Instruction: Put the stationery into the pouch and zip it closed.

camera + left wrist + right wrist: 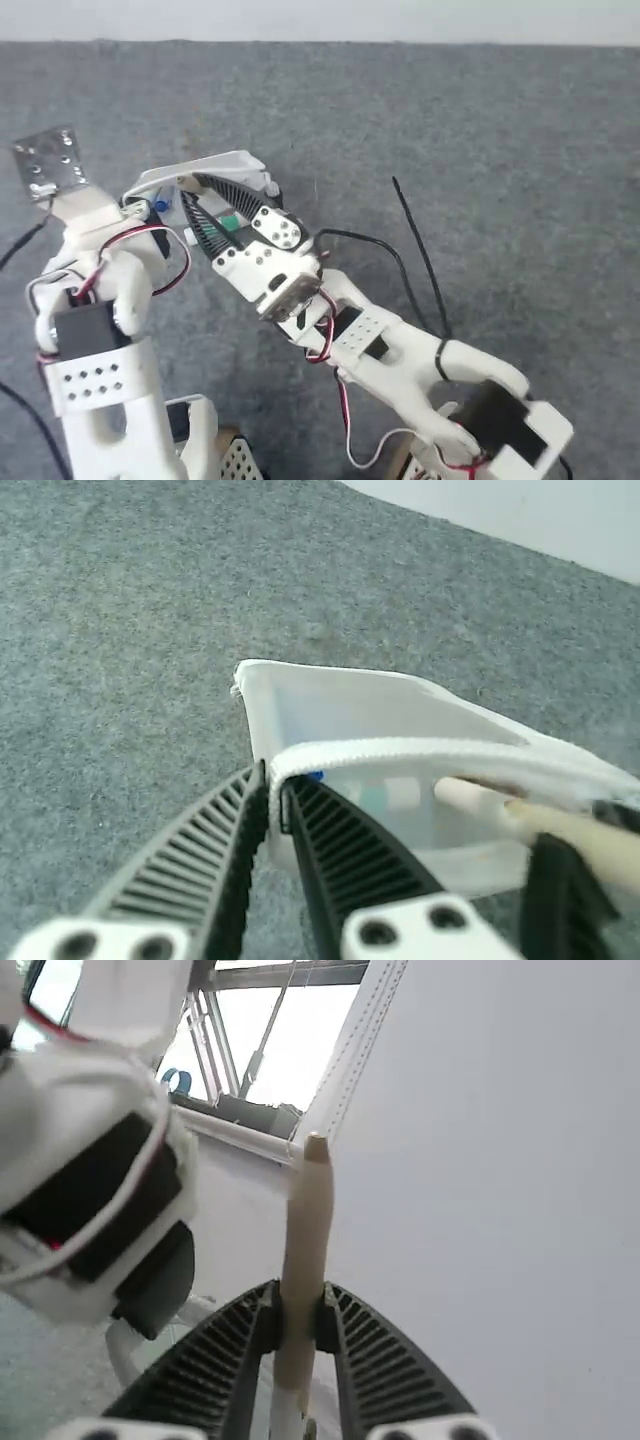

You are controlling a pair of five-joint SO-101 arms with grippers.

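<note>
Your left gripper is clamped on the white pouch at its zipper rim, and the pouch mouth gapes open above the grey table. Your right gripper is pinched tight on a beige pen. The pen's tip is at the pouch's mouth.

Rough grey cloth covers the table; the pouch is smooth translucent plastic, the pen matt.

Pen partly inside pouch
</note>
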